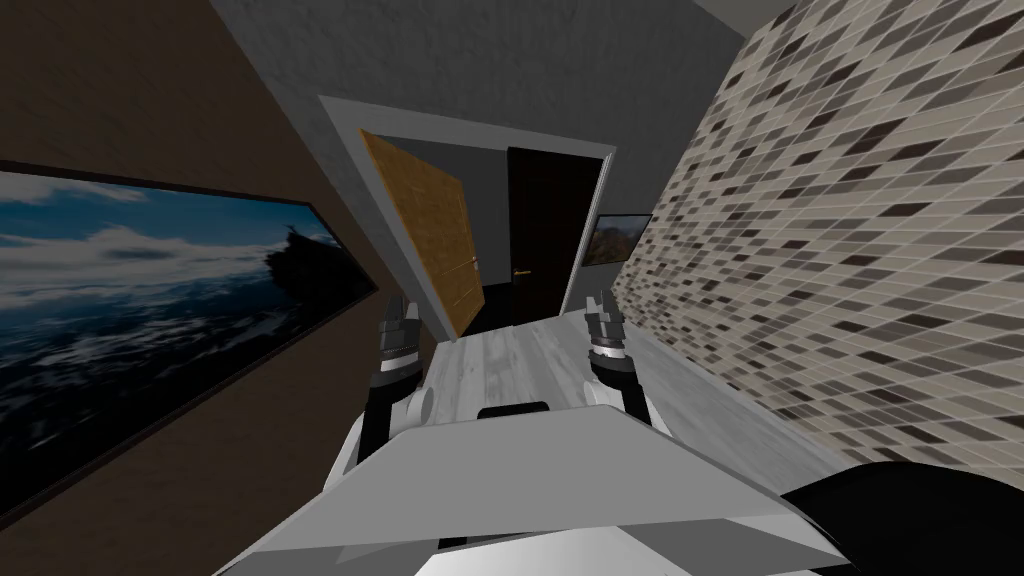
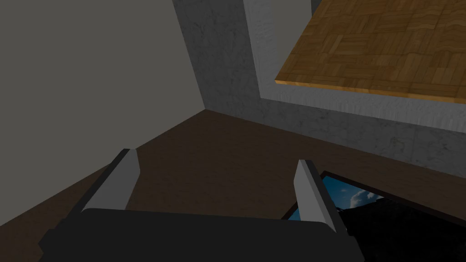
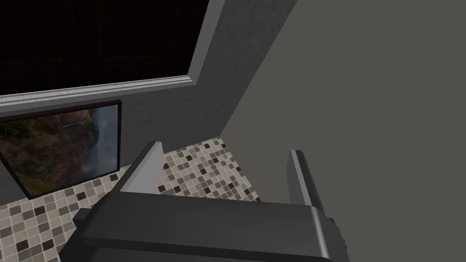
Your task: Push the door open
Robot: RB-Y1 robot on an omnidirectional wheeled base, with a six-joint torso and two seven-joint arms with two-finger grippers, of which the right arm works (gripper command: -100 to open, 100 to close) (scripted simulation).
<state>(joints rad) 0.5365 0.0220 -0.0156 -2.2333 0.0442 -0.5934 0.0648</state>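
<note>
— Where the floor [image 1: 520, 365] ends, how does the door [image 1: 428, 232] stand?
— Partly open in its grey frame [image 1: 358, 165], ahead of the left arm [image 1: 396, 350], apart from it. Left jaws are open and empty, and so are the right jaws.

A narrow home hallway. A framed landscape picture [image 1: 150, 300] faces a mosaic-tiled wall [image 1: 850, 250]; a wooden door [image 1: 430, 235] stands ajar ahead.
</note>
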